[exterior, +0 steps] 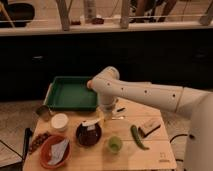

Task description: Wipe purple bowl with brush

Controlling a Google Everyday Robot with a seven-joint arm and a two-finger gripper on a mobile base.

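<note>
The purple bowl [89, 136] sits on the wooden table [150, 156], left of its middle. The brush [91, 122] has a whitish handle and lies slanted over the bowl's far rim, its whitish free end up at the rim. My gripper [102, 118] hangs from the white arm just right of and behind the bowl. It is shut on the right end of the brush handle.
A green tray [72, 93] lies behind the bowl. A white cup [59, 121] and an orange-red bowl [53, 151] holding a grey cloth are to the left. A green cup [115, 144], a green vegetable [136, 137] and a brown-and-black block [149, 128] are to the right.
</note>
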